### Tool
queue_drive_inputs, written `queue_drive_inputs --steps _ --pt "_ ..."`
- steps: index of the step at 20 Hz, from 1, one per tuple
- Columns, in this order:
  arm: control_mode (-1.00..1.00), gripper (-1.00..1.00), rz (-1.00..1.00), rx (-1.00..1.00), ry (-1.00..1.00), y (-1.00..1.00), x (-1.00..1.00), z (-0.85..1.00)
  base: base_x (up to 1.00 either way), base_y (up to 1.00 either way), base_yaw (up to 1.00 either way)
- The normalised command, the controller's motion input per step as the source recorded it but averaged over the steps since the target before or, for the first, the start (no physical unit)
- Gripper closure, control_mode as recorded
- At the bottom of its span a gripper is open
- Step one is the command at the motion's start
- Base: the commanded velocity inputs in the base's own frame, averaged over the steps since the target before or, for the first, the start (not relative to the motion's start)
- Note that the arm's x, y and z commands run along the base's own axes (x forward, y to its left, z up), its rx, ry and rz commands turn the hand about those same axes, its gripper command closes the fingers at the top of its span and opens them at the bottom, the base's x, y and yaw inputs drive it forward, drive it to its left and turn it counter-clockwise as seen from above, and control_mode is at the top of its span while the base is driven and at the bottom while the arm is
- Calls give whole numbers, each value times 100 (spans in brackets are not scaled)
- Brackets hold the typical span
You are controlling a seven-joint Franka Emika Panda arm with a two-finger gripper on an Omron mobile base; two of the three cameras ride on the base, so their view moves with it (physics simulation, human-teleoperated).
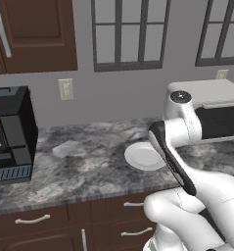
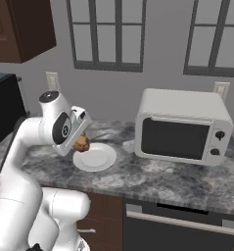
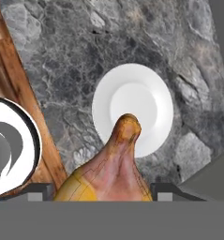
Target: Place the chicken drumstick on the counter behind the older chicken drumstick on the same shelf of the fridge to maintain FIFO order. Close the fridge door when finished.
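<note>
End effector [image 2: 82, 142] holds a drumstick [image 2: 81, 144] above a white plate [image 2: 101, 158]; microwave [image 2: 182, 128] stands right.

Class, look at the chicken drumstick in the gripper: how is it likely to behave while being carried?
The chicken drumstick tapers to a narrow end, so it may slip or pivot in the grasp. It looks solid and small beside the plate, so probably stiff and light. Set on the counter, its rounded body might roll.

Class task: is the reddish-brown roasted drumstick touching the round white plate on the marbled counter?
Apart. In the right base view the reddish-brown drumstick hangs in the gripper above the round white plate, with bare plate showing beneath it.
</note>
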Motion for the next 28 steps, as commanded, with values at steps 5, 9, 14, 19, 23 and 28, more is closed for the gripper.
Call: queue_drive_inputs --steps 5,9,14,19,23,28 --pt "-100 100 0 9 -1 -3 -68 79 0 0 0" --pt "-100 100 0 1 -6 0 -74 49 0 0 0" --pt "-100 100 0 0 -4 0 -60 17 0 0 0" --pt "-100 100 2 -1 4 11 -4 -5 0 0 0" --pt "-100 100 4 -2 3 16 0 -9 0 0 0" --pt "100 100 0 0 0 7 -24 -1 -20 0 -1"
